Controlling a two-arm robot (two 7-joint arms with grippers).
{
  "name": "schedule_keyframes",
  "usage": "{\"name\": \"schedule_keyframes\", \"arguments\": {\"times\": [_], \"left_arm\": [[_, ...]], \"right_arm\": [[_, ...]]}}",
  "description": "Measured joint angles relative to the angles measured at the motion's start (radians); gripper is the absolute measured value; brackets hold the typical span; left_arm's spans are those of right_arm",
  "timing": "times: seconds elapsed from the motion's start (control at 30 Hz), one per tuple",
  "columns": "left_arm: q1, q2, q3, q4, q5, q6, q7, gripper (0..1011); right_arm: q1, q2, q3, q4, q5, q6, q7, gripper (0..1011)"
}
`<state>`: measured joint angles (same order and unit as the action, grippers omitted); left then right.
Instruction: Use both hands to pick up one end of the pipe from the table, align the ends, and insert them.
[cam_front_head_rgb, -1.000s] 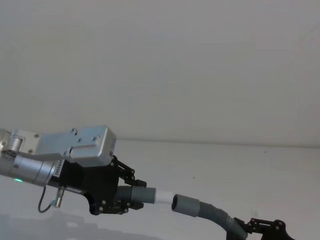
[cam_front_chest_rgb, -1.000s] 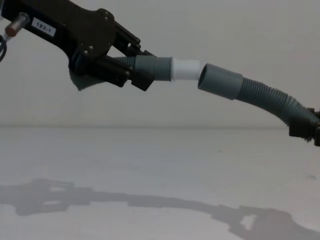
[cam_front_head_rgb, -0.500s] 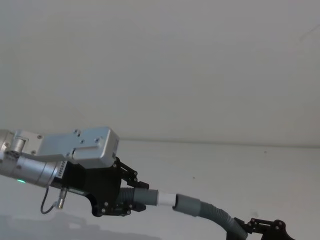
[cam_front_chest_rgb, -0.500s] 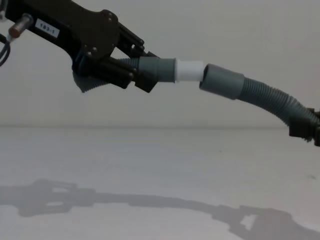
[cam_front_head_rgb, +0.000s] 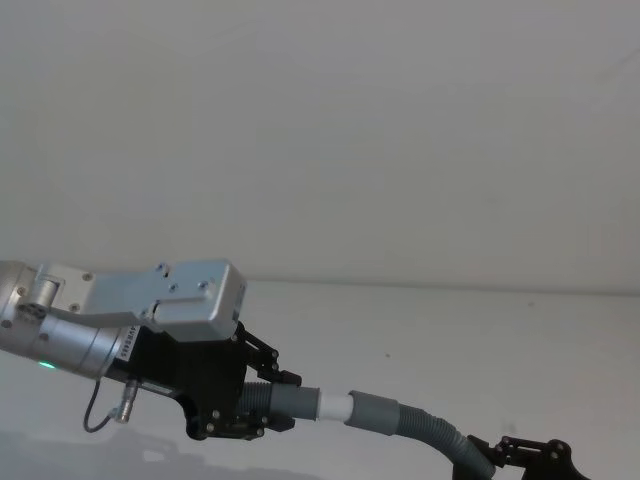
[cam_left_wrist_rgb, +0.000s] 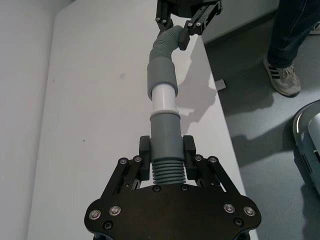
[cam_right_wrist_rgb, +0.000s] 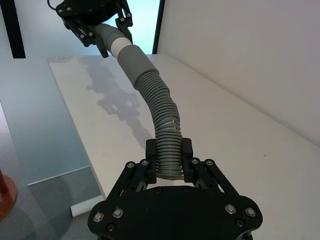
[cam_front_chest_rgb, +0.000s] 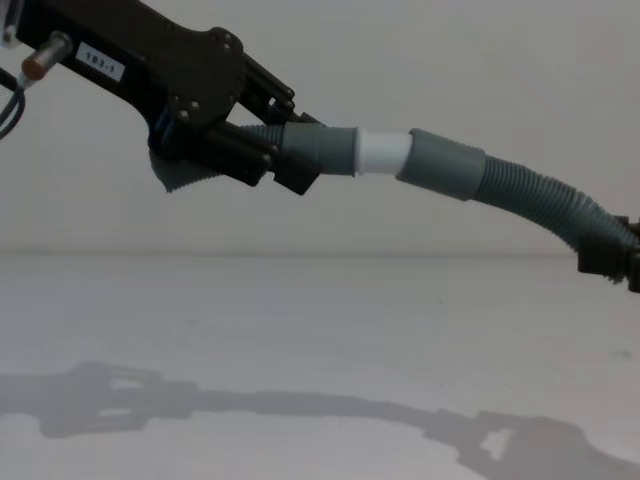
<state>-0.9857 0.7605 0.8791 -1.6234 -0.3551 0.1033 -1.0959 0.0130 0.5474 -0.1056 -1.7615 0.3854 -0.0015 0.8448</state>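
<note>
Fingers of the left gripper (cam_front_chest_rgb: 285, 165) clamp the short hose (cam_front_chest_rgb: 320, 152); the right gripper (cam_right_wrist_rgb: 169, 167) grips the long hose (cam_front_chest_rgb: 540, 200). Both hang above the table (cam_front_chest_rgb: 320, 350). Since 1 second ago the gap closed: the white tip (cam_front_chest_rgb: 383, 153) has entered the cuff (cam_front_chest_rgb: 440, 165), part seated.

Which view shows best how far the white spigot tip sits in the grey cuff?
The chest view: side-on, the white spigot tip enters the grey cuff, a short white band still exposed. The left wrist view looks along the pipe, showing a similar band. The head view shows it small; the right wrist view shows it small and distant.
</note>
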Motion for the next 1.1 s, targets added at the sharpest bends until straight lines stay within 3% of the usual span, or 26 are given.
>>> {"name": "schedule_keyframes", "arguments": {"times": [0.67,1.1], "left_arm": [[-0.061,-0.018,0.039,0.014,0.050,0.052,-0.016,352],[-0.103,-0.056,0.060,0.050,0.070,0.037,-0.024,352]], "right_arm": [[0.007,0.012,-0.010,0.003,0.002,-0.040,0.022,255],[0.011,0.025,-0.019,-0.010,-0.001,-0.067,0.029,255]]}}
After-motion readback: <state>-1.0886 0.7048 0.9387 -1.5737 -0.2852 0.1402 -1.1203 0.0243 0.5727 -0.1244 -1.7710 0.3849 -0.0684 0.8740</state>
